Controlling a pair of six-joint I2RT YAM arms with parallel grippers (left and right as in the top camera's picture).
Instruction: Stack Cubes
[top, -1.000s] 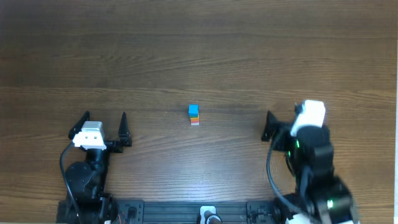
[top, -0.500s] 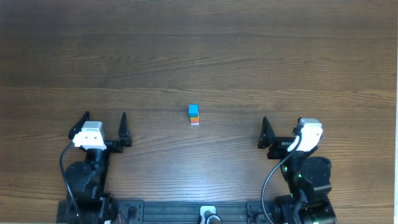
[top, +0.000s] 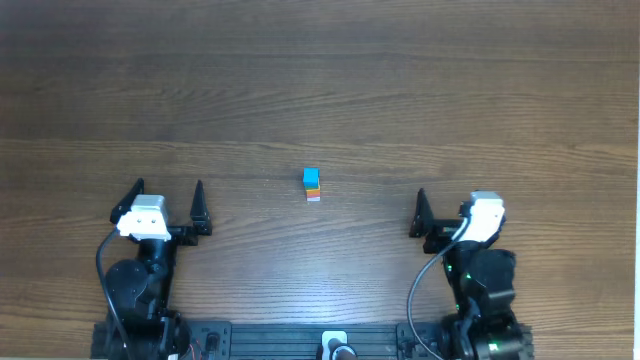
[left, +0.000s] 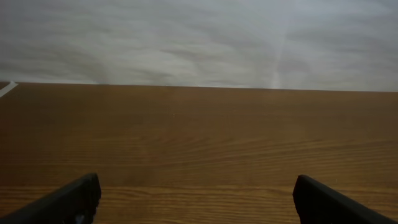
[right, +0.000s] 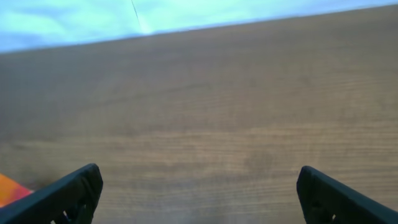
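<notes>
Approx. mid table (top: 480, 90) stands the cube stack (top: 312, 186): blue cube (top: 311, 176) on top, orange cube (top: 312, 189) under it, pale cube (top: 314, 198) at the base, exact colour unclear. The left gripper (top: 168, 187) is near the edge w/ the arm bases, fingers spread wide, holding nothing. The right gripper (top: 447, 203) is near the same edge, also wide & empty. Both are well apart from the stack, one on each side.
</notes>
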